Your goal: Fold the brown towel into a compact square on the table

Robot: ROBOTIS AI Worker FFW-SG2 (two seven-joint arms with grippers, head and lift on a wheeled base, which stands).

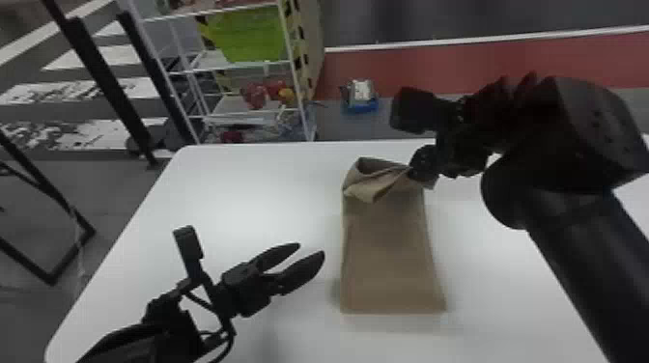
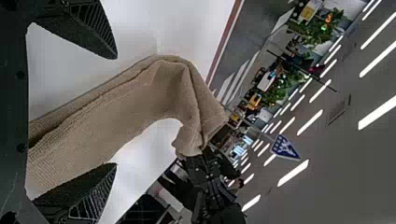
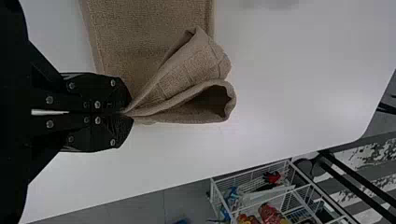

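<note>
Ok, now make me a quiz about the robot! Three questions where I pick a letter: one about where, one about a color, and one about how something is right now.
1. Where does the right tool hold the towel?
A. At the end nearest the robot
B. In the very middle
C. At the far end, on the right side

2. What color is the big bin on the rack behind the table?
A. Bright green
B. Orange
C. Purple

3. How is the left tool?
A. Shut on the towel
B. Open and holding nothing
C. Shut and holding nothing

Answers:
1. C: the head view shows the right tool at the towel's far right, where the cloth bunches up.
2. A: the head view shows the bin bright green.
3. B: its fingers are spread, and the head view shows them to the left of the towel.
</note>
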